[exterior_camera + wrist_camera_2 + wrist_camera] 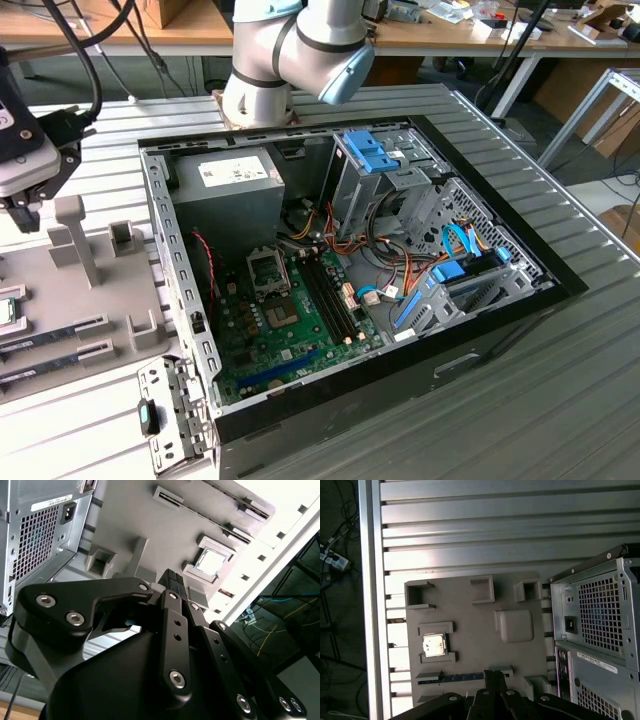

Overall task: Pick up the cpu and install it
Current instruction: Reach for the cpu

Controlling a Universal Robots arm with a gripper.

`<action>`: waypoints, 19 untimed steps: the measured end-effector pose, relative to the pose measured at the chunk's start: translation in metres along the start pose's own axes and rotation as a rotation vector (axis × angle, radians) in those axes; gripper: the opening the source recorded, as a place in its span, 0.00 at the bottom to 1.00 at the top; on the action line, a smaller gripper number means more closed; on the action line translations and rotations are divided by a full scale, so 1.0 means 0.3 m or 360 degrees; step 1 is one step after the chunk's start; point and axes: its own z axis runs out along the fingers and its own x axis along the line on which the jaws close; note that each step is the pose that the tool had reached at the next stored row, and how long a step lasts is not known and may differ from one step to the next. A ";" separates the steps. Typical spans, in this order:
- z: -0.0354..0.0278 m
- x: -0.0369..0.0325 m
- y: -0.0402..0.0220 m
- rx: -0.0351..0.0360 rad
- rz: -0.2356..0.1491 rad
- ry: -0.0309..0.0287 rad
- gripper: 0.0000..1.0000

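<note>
Nearest the wrist cameras: end effector [172, 580], black linkage fingers brought together at the tip with nothing between them; empty. It hangs above the grey fixture tray [470, 625], close to a memory strip [452, 678] standing in its slot.

Next out: cpu [434, 645], a small square chip with its silvery top up, lying flat in a raised-corner nest on the same tray. Relative to the end effector it sits off to one side and apart, not under the fingertips. It is square, so it has no long axis to line up with, only its edges. It is not touched and not lifted.

Under both: ribbed metal tabletop [470, 530].

Farthest: open computer case [180, 290], toward the exterior view's right of the tray, with the green motherboard [290, 335] exposed inside. The cpu probably shows as a green-rimmed sliver at the exterior view's left edge, cut off by the frame.
</note>
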 end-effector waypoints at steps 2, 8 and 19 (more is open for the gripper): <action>0.001 0.001 0.000 0.0000 0.0000 0.00001 0.11; 0.005 0.004 -0.001 0.0000 0.0000 -0.00001 0.11; 0.008 0.008 -0.001 0.0000 0.0000 -0.00001 0.11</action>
